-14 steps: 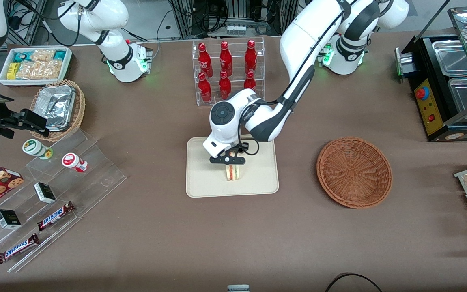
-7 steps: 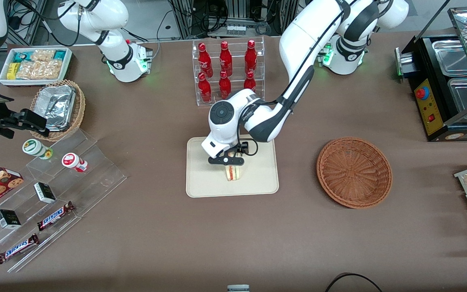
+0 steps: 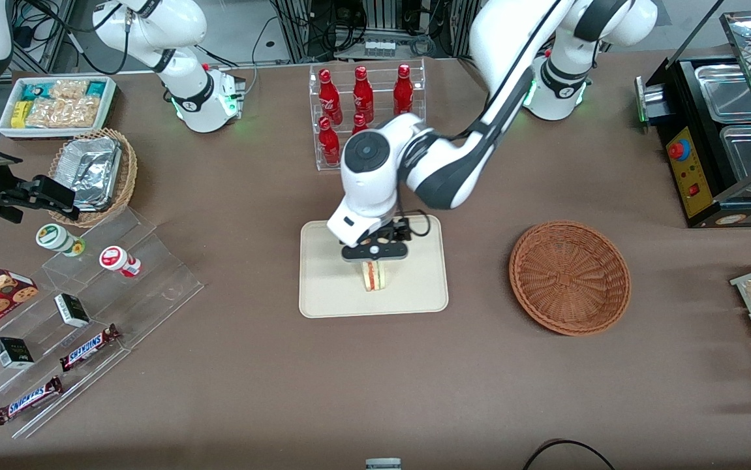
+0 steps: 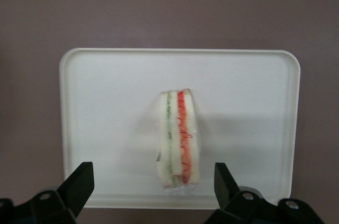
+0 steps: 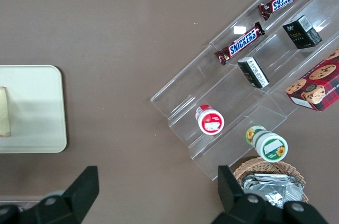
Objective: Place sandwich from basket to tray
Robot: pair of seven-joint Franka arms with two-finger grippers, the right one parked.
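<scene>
Cream-beige tray [image 3: 329,287] carries the sandwich [image 3: 375,275], standing on edge near its middle. I hold my gripper [image 3: 375,256] directly above the sandwich, fingers [image 4: 79,184] spread wide, gripping nothing and clear of it. Wicker basket [image 3: 569,277] lies apart.

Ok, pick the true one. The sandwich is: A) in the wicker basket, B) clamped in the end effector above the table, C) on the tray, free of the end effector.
C: the sandwich rests on the tray, the open end effector above it.
</scene>
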